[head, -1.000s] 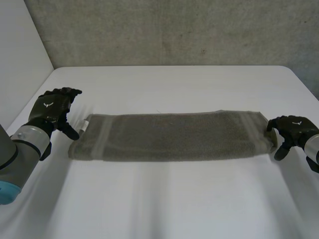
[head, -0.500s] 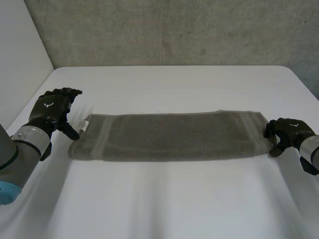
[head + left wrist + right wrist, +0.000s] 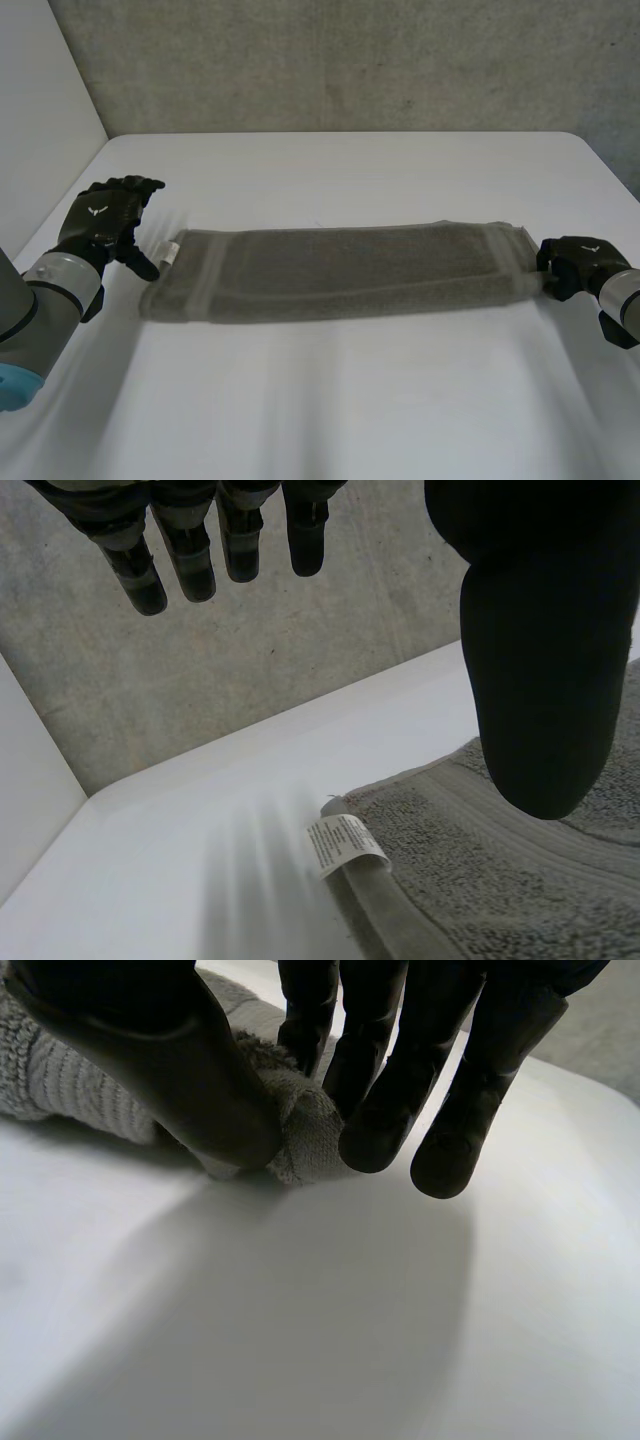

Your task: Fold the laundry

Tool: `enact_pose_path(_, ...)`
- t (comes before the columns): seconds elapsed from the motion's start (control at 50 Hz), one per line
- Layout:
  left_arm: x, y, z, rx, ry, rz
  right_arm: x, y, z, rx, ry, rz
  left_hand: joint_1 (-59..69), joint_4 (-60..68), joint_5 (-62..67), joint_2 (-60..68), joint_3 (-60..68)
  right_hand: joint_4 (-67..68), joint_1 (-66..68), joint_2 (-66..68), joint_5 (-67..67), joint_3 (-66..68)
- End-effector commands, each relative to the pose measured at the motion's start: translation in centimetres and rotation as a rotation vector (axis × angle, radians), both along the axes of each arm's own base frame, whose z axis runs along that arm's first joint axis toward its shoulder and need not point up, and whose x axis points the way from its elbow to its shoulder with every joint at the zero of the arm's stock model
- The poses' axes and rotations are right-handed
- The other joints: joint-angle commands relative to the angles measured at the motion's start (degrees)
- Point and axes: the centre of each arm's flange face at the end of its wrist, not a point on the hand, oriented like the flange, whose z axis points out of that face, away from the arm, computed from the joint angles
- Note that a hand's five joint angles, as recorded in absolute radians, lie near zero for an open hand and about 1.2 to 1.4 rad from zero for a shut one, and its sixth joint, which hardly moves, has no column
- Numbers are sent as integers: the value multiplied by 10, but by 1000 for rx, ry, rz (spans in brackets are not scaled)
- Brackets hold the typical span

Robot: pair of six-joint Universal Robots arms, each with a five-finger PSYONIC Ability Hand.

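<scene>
A grey towel, folded into a long strip, lies across the middle of the white table. My right hand is at the towel's right end, its thumb and fingers pinching the near right corner of the cloth. My left hand hovers just past the towel's left end with straight fingers and thumb spread, touching nothing. A white care label sticks out of the towel's left corner below that hand.
A grey wall runs behind the table's far edge. A white panel stands at the left side. Bare tabletop lies in front of and behind the towel.
My right hand's fingers have curled shut on the towel's right corner and shifted that end slightly. The left hand has stayed where it was.
</scene>
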Motion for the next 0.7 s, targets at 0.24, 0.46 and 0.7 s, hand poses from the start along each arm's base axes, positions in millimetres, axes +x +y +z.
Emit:
enact_pose_path(0.24, 0, 0, 1, -2, 0, 1, -42, -18, 38, -164, 353, -78, -2, 5, -19, 2, 5, 33, 51, 49, 42, 33)
enact_pose_path(0.46, 0, 1, 2, -7, 2, 1, -26, -28, 106, -381, 436, -63, -2, 5, -19, 2, 5, 33, 51, 49, 42, 33)
enact_pose_path(0.7, -1, 5, 2, -3, 2, -5, 170, 44, 147, -664, 392, 382, -2, 5, -19, 2, 5, 33, 51, 49, 42, 33)
